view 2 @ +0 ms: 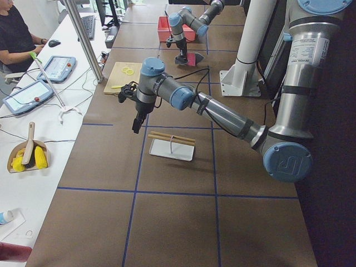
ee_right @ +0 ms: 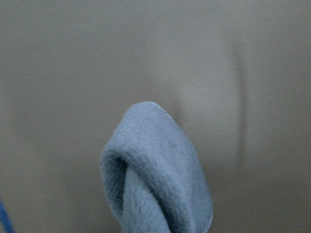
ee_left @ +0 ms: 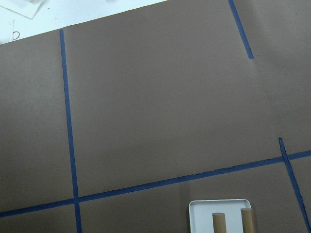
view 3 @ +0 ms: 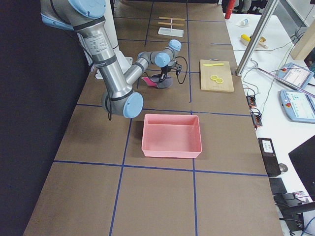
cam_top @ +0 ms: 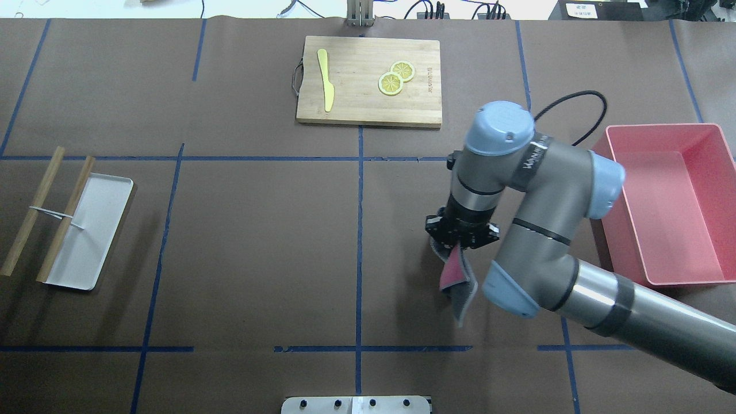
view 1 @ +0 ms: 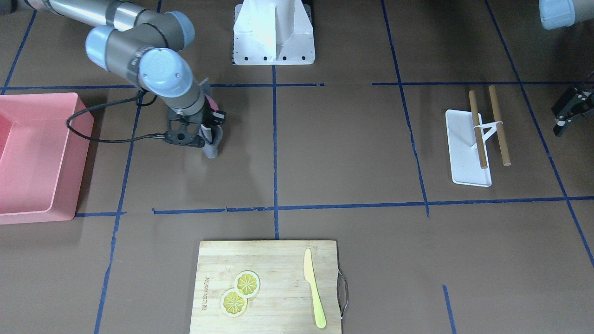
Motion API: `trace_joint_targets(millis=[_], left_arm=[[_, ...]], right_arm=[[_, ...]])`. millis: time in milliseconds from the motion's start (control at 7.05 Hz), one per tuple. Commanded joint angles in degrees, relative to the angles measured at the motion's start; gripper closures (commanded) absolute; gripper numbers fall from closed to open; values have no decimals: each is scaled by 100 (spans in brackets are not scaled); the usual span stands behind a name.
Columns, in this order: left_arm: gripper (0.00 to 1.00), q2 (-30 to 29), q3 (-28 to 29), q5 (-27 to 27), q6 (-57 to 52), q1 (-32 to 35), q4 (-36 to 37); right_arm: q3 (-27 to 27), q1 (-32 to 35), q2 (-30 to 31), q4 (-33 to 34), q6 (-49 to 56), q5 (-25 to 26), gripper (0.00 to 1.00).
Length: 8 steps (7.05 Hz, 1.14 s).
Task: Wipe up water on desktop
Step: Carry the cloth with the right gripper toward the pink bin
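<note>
Brown matte desktop (view 1: 348, 153), gridded with blue tape lines (view 1: 274, 153), fills the front-facing view. At 9 o'clock of its centre the right gripper (view 1: 211, 132) is clamped on a grey-and-pink cloth (view 1: 212, 148), which hangs with its long axis pointing to 6 o'clock. A pink bin (view 1: 81, 139) sits at the far 9 o'clock edge. A bamboo cutting board (view 1: 278, 260) at 6 o'clock carries two lemon slices (view 1: 241, 292) and a yellow knife (view 1: 313, 294). At 3 o'clock lie a white tray (view 1: 464, 162) and two wooden sticks (view 1: 499, 125), with the left gripper (view 1: 568, 116) beyond them; I cannot tell whether its claw is parted.

From overhead the desktop's long axis runs 9 to 3 o'clock. The cloth (cam_top: 454, 273) trails from the claw toward 5 o'clock, right of the central tape line.

Seen from the left end, the near arm's claw hovers left of the tray.

From the right end, the cloth (view 3: 157, 82) reaches down to the surface; contact is unclear.

Under the left wrist: bare desktop, with the tray's end (ee_left: 201, 213) at 6 o'clock.

Under the right wrist: a blurred grey fold of cloth (ee_right: 160, 170) over the brown surface.
</note>
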State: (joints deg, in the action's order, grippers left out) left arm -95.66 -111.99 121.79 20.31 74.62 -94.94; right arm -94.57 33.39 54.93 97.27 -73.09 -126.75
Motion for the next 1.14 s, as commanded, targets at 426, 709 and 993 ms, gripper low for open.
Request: trace_joint_targets(millis=[426, 709, 993], left_arm=[[0, 3, 11, -6, -1, 0, 1], [0, 3, -7, -6, -1, 9, -7], [0, -5, -7, -6, -1, 9, -7]], right_arm=[[996, 112, -610, -1166, -1042, -120, 99], [-241, 561, 863, -1123, -150, -270, 99], [-700, 861, 1683, -1105, 546, -271, 99]])
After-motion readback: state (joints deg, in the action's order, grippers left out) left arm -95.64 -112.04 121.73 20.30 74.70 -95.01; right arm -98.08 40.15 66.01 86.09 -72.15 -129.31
